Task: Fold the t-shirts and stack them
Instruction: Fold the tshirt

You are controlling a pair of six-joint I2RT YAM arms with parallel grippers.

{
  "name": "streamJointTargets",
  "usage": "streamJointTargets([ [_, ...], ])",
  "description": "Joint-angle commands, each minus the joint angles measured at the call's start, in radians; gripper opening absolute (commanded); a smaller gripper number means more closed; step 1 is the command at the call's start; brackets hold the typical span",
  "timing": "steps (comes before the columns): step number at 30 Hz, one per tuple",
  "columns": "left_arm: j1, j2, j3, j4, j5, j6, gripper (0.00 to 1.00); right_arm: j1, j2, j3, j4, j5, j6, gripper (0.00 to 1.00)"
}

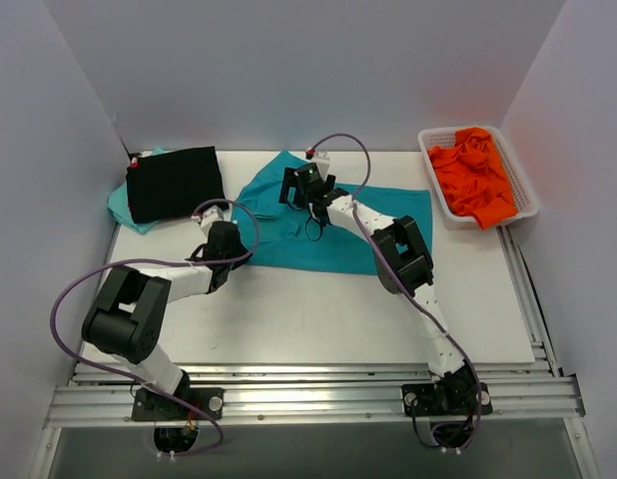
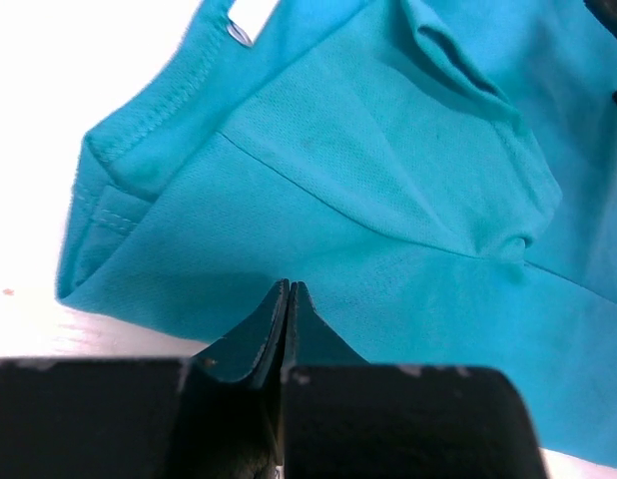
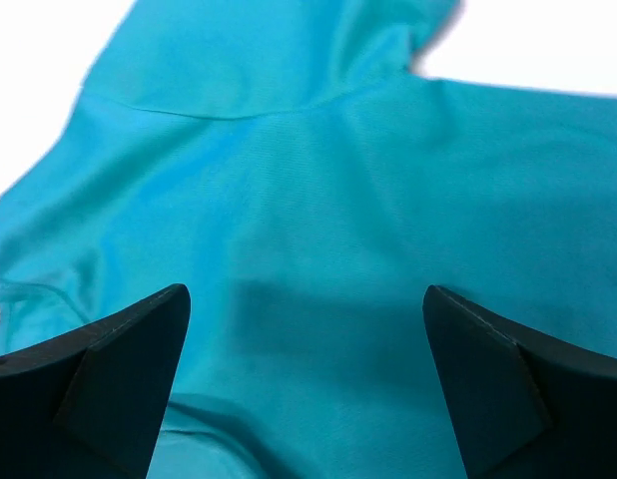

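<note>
- The teal t-shirt (image 2: 408, 200) is soft matt cloth with a fine knit weave and stitched hems.
- The black t-shirt (image 1: 174, 183) looks matt.
- The basket (image 1: 515, 165) is white plastic mesh.
- The table (image 1: 308, 319) is smooth and white.
- The right gripper (image 3: 307, 384) has matt black fingers.

**T-shirts on the table**

A teal shirt (image 1: 338, 225) lies spread and rumpled mid-table. A folded black shirt (image 1: 174, 183) rests far left atop another teal shirt (image 1: 121, 205), whose edge shows beneath. Crumpled orange shirts (image 1: 475, 172) lie heaped at far right.
</note>
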Motion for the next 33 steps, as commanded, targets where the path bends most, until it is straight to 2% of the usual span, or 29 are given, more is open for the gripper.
streamJointTargets([
  [1,0.007,-0.112,0.041,-0.033,-0.076,0.033,0.02,0.027,-0.149,-0.002,0.115,0.027,-0.131,1.0],
  [5,0.007,-0.224,0.06,-0.119,-0.143,0.053,0.05,0.035,-0.276,-0.065,0.101,0.189,-0.194,1.0],
  [8,0.007,-0.325,0.035,-0.159,-0.177,0.054,0.14,0.046,-0.454,-0.262,0.133,0.301,-0.188,1.0],
  [9,0.008,-0.35,0.023,-0.164,-0.179,0.054,0.33,0.049,-0.553,-0.317,0.13,0.376,-0.154,1.0],
  [11,0.007,-0.411,-0.017,-0.164,-0.179,0.044,0.54,0.053,-0.649,-0.5,0.128,0.423,-0.119,1.0],
  [12,0.005,-0.428,-0.031,-0.167,-0.177,0.036,0.72,0.055,-0.744,-0.564,0.121,0.455,-0.096,1.0],
  [14,-0.003,-0.457,-0.077,-0.174,-0.166,-0.014,0.81,0.055,-0.827,-0.74,0.093,0.486,0.011,1.0],
  [19,-0.022,-0.461,-0.176,-0.127,-0.133,-0.114,0.87,0.073,-1.04,-1.036,0.008,0.545,0.261,1.0],
  [20,-0.024,-0.456,-0.207,-0.119,-0.128,-0.145,0.87,0.075,-1.066,-1.116,-0.014,0.556,0.353,1.0],
  [24,-0.027,-0.436,-0.282,-0.032,-0.085,-0.191,0.87,0.054,-1.223,-1.307,-0.042,0.535,0.49,1.0],
  [28,-0.024,-0.375,-0.305,0.019,-0.071,-0.213,0.87,0.043,-1.297,-1.419,-0.033,0.49,0.564,1.0],
  [33,-0.018,-0.312,-0.286,0.059,-0.062,-0.213,0.87,-0.008,-1.228,-1.444,-0.042,0.445,0.578,1.0],
])
